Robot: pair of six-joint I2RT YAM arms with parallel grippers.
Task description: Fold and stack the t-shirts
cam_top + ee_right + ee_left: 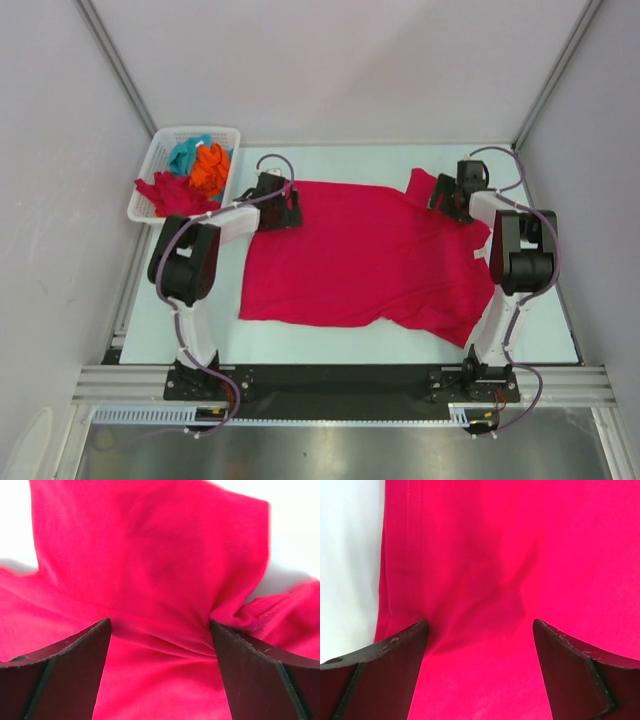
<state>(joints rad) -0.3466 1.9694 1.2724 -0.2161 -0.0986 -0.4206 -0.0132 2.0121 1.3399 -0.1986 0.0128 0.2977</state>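
A red shirt (370,255) lies spread out on my table (330,345). My left gripper (283,210) is down at its far left corner and my right gripper (442,195) is at its far right sleeve. In the white basket (147,170) at the far left lie a teal shirt (187,155) and an orange shirt (211,168), and a second red shirt (175,193) lies inside by the near rim.

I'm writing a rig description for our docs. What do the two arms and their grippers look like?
The left arm and right arm have white links, black joint housings and bases. A thin purple cable loops along each. The left gripper and right gripper are black, with flat, dark, wedge-shaped fingers, edges scuffed pale.
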